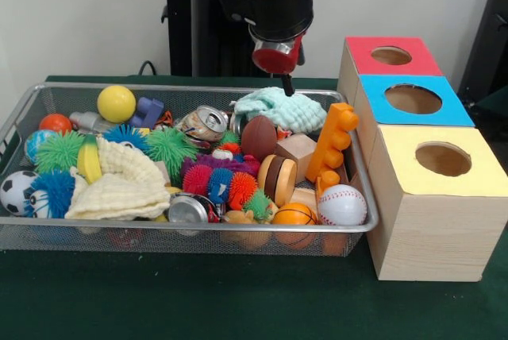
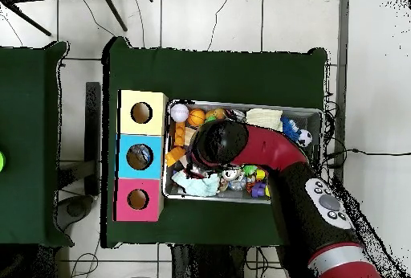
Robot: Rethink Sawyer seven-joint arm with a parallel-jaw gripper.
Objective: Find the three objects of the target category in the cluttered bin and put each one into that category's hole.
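Note:
The silver wire-mesh bin (image 1: 198,228) lies on the green table, packed with toys; it also shows in the overhead view (image 2: 318,115). To its right stands the blue-faced wooden box with its round hole (image 1: 413,98), between the red-faced and yellow-faced boxes; the blue hole also shows in the overhead view (image 2: 139,156). My gripper (image 1: 287,83) hangs over the bin's far right part, its black tip at the top of a teal cloth (image 1: 282,108). I cannot tell how it stands. In the overhead view the arm's head (image 2: 218,145) hides it.
In the bin are a baseball (image 1: 342,204), a small basketball (image 1: 294,214), a brown football (image 1: 259,137), a yellow ball (image 1: 116,103), a soccer ball (image 1: 16,191), an orange brick (image 1: 332,141), a cream cloth (image 1: 119,185), crushed cans (image 1: 205,122) and spiky balls (image 1: 168,149).

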